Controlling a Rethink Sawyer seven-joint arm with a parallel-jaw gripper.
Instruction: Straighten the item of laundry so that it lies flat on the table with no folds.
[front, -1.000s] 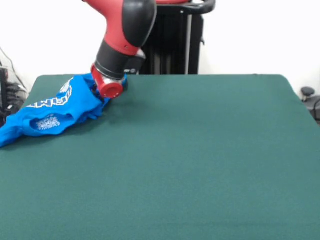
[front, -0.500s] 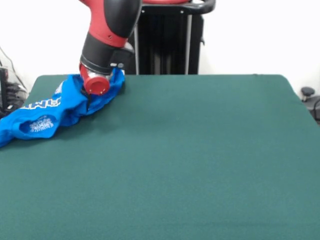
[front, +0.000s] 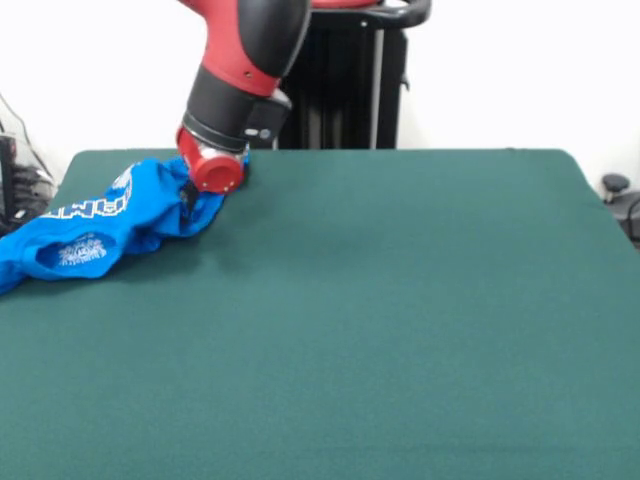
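Observation:
The item of laundry (front: 100, 225), a bright blue T-shirt with white print, lies bunched and folded at the far left corner of the dark green table (front: 400, 300). Its left end reaches the table's left edge. My gripper (front: 188, 198) comes down under the red wrist onto the shirt's right end, where the cloth is gathered up around its dark tips. It is shut on that bunch of cloth. The white lettering shows only in part among the folds.
The black pedestal (front: 340, 80) stands behind the table's far edge. Cables and dark gear (front: 15, 185) sit off the left side. A small black object (front: 612, 186) sits off the right side. Bare green cloth stretches right and toward the front.
My gripper swung left and then back to the right, and the shirt's right end followed it. The cloth has shifted and rebunched, and its right end is now held higher over the table.

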